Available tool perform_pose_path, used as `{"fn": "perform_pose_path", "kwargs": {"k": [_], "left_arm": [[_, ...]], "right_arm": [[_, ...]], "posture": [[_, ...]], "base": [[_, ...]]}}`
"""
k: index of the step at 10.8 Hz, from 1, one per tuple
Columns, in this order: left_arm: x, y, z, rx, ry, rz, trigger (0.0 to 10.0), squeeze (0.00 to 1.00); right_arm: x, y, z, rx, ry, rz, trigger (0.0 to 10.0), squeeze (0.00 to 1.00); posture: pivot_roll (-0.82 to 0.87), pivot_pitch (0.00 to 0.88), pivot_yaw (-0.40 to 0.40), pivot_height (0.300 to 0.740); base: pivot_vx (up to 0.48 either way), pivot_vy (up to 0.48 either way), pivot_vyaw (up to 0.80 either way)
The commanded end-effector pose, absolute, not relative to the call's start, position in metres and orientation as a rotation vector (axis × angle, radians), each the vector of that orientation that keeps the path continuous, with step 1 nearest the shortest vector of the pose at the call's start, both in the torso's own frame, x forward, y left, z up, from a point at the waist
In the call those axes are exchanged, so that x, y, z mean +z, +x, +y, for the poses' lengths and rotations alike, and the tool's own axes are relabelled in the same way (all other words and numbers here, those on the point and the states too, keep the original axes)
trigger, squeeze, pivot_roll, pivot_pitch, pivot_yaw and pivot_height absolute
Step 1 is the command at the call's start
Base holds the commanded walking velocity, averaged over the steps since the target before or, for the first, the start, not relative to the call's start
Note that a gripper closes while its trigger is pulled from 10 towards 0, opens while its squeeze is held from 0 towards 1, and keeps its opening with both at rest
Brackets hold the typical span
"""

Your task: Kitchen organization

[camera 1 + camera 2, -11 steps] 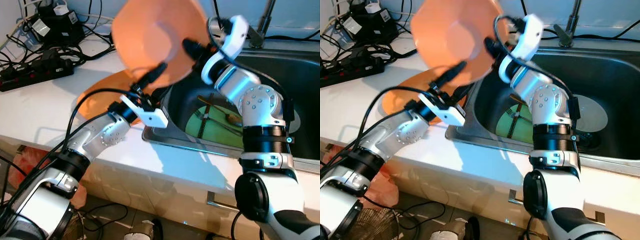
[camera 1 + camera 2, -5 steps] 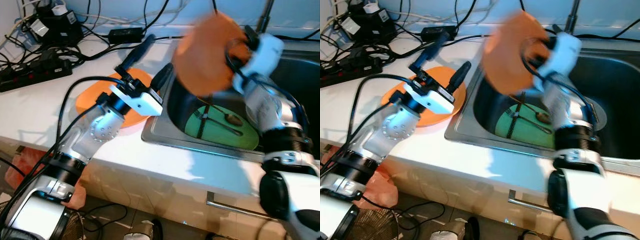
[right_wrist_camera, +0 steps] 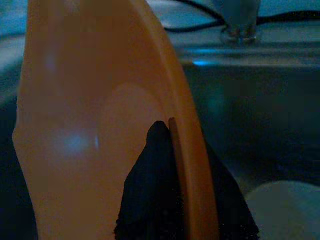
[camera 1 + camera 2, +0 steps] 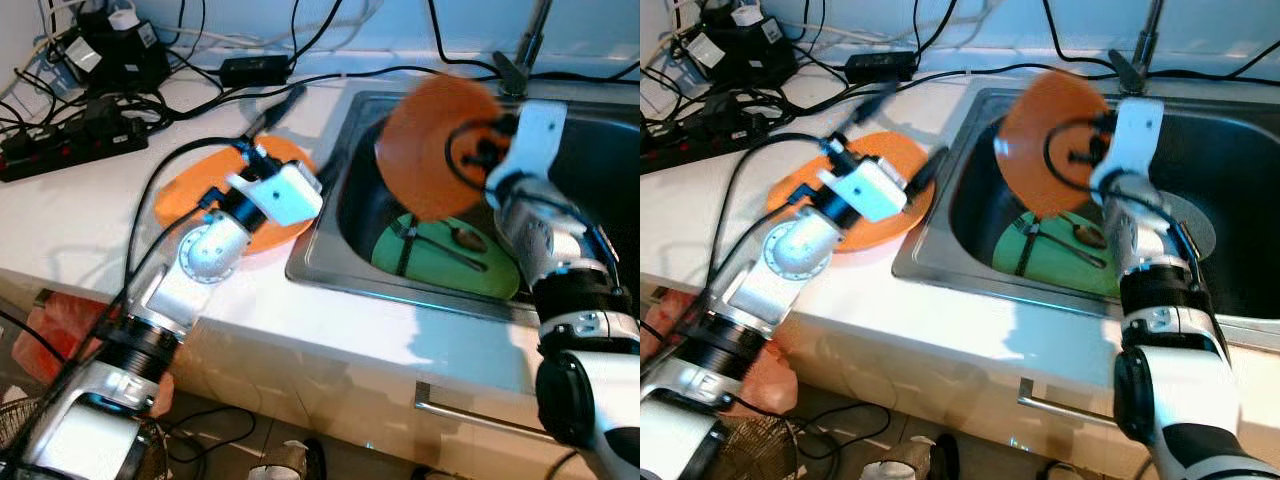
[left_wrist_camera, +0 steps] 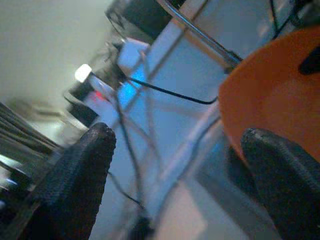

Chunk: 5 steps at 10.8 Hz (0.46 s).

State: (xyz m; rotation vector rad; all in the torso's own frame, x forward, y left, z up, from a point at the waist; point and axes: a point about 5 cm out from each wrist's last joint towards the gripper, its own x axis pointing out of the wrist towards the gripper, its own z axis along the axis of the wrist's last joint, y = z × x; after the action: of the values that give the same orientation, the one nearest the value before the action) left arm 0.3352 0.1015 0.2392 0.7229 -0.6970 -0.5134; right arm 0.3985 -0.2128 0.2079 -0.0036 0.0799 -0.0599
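Above the left part of the sink point(image 4: 330, 262), the right pincer point(image 4: 478, 152) holds an orange bowl point(image 4: 432, 142) on its edge, nearly upright, with its two black fingers point(image 3: 160, 190) clenched on the rim, one on each side. Below the bowl, on the sink bottom, lies a green plate point(image 4: 440, 262) with cutlery point(image 4: 440, 245) on it, and the far right of the basin is dark open room. The right arm reaches up from the front edge of the surface point(image 4: 90, 220) and bends inward over the basin. At the sink's left edge, an orange plate point(image 4: 190, 195) lies flat on the white surface. The left pincer point(image 4: 290, 130) hovers over this plate with its fingers released and wide apart, pointing toward the back edge, where cables point(image 4: 330, 75) and a power strip point(image 4: 70, 150) crowd the far left corner.
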Motion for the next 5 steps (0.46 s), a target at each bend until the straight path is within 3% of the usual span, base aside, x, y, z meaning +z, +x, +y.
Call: {"fn": "perform_pose_path", "kwargs": {"k": [1,3,5], "left_arm": [[0.243,0.336,0.104,-0.544,0.634,-0.627,10.0,1.00],[0.239,0.338,0.093,-0.685,0.461,-0.447,10.0,1.00],[0.226,0.328,0.086,-0.857,0.404,-0.257,10.0,1.00]], "right_arm": [[0.210,0.398,-0.213,-0.040,-0.059,0.055,10.0,0.00],[0.202,0.397,-0.228,-0.073,-0.124,0.085,10.0,0.00],[0.194,0.395,-0.246,-0.110,-0.213,0.118,10.0,0.00]], "posture": [[0.16,0.104,0.116,0.740],[0.16,0.101,0.115,0.740],[0.17,0.102,0.117,0.740]], "base": [[0.000,0.000,0.00],[0.000,0.000,0.00],[0.000,0.000,0.00]]}}
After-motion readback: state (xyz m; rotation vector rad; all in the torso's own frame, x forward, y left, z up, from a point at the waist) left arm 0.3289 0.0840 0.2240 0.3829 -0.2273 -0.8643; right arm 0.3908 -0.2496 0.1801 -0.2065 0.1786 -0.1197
